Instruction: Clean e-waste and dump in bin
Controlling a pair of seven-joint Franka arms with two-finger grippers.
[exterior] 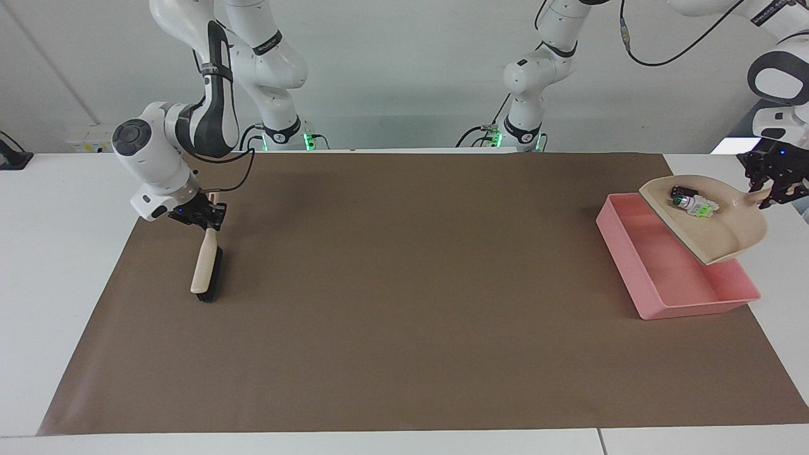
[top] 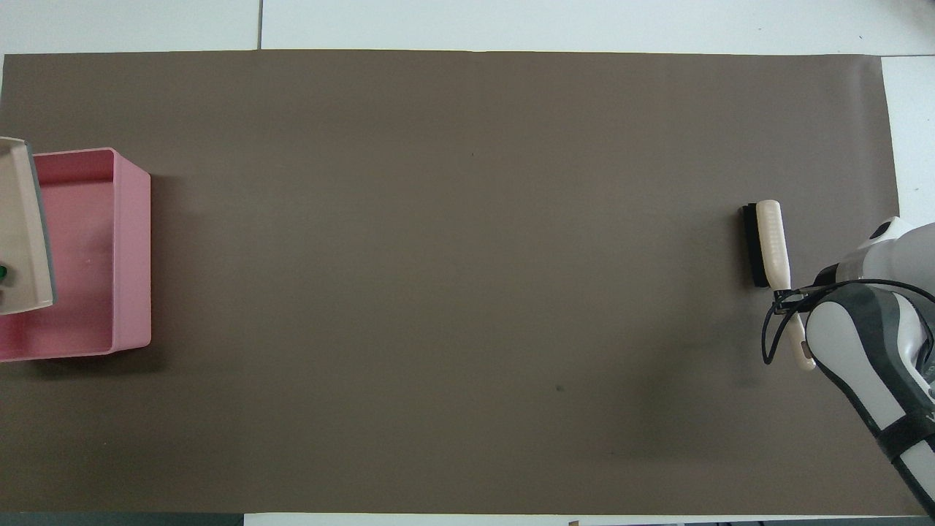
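Note:
My left gripper (exterior: 766,184) is shut on the handle of the beige dustpan (exterior: 717,224) and holds it raised and tilted over the pink bin (exterior: 670,281), at the edge toward the left arm's end. The e-waste (exterior: 692,202), a white piece with a green mark and a small dark piece, lies in the pan. In the overhead view only the pan's lip (top: 22,226) shows over the bin (top: 95,248). My right gripper (exterior: 203,215) is shut on the handle of a beige brush (exterior: 207,268), whose black bristle end is down at the mat (top: 767,241).
A brown mat (exterior: 404,284) covers most of the white table. The bin's floor (top: 80,292) shows nothing in it. The right arm's body (top: 869,343) hangs over the mat's corner near the brush.

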